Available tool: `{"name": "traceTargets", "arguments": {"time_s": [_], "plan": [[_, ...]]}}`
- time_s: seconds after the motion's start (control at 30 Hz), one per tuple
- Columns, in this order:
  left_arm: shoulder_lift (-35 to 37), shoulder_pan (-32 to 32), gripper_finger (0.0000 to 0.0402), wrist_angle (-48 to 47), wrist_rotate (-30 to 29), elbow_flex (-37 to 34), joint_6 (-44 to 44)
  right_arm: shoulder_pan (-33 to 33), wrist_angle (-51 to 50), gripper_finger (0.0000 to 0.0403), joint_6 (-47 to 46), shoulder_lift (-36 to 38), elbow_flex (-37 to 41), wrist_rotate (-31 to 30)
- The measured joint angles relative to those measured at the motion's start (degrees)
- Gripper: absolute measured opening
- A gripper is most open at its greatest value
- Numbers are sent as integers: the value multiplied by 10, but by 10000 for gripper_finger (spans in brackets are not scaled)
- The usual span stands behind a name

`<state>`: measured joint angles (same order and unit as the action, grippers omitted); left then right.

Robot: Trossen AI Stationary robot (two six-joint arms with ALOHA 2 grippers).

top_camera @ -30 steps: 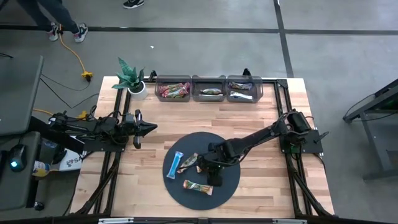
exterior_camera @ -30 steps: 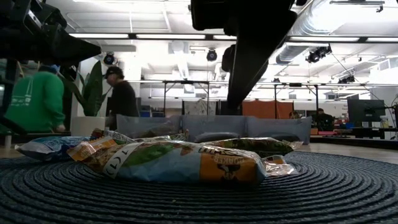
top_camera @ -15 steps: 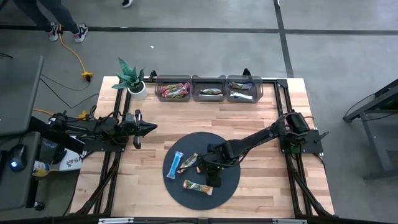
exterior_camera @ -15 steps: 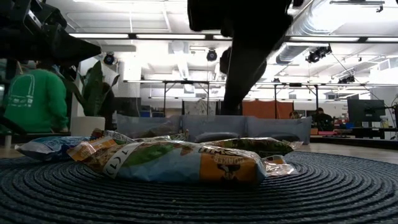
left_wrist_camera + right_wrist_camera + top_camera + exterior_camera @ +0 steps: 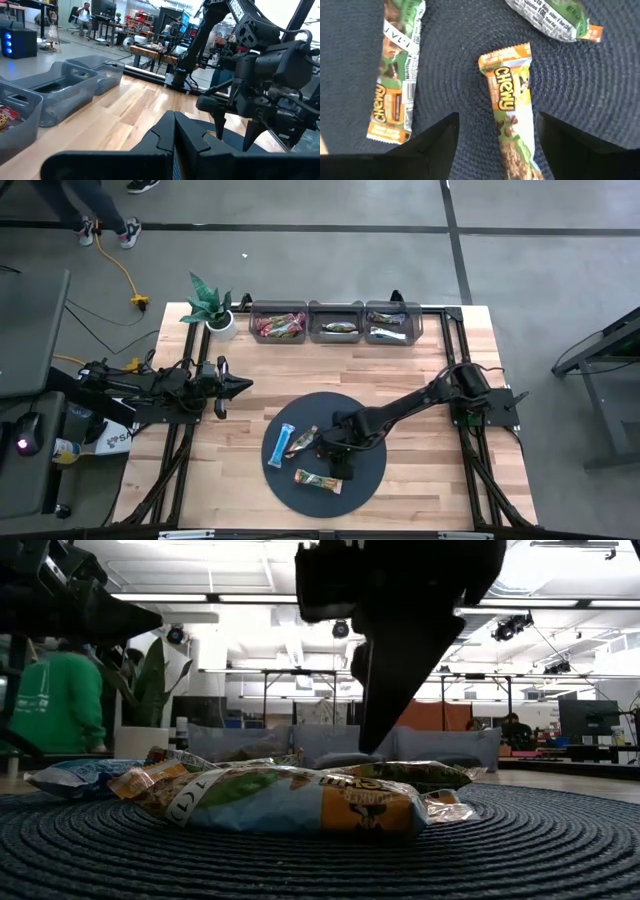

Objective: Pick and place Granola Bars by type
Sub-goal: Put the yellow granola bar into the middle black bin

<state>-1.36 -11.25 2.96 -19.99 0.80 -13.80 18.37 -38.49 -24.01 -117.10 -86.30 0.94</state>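
The right gripper (image 5: 496, 137) hangs over the dark round mat (image 5: 365, 480), pointing down, its two fingers (image 5: 427, 145) spread wide with nothing between them but air. Straight beneath the gap lies a green-and-orange granola bar (image 5: 512, 112); its long axis runs in line with the gap, crosswise to the direction in which the fingers are spread, one end under the claw and the orange end pointing away from it. It lies flat, and neither finger touches it.

Off to one side of the claw, just beyond one finger, a second green-and-orange bar (image 5: 395, 75) lies roughly parallel to the first, well apart from it. Ahead of the claw, past the far end of the centred bar, a third bar (image 5: 550, 17) lies crosswise. In the high view a light blue bar (image 5: 282, 445) lies farther out from the claw, toward the mat's left edge, its length running nearly toward the bins.

Well beyond the mat, along the table's far edge, stand three clear bins (image 5: 335, 322) with sorted bars inside. The left gripper (image 5: 240, 385) waits far off over bare wood, its fingers pressed together.
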Motion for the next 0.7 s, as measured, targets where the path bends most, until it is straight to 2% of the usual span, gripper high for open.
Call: {"name": "traceTargets", "arguments": {"time_s": [0.27, 0.7], "plan": [[0, 0, 1, 0, 1, 0, 0, -6, 6, 248, 5, -12, 0, -13], [0, 0, 1, 0, 0, 0, 0, -12, 12, 248, 8, -24, 1, 17]]}}
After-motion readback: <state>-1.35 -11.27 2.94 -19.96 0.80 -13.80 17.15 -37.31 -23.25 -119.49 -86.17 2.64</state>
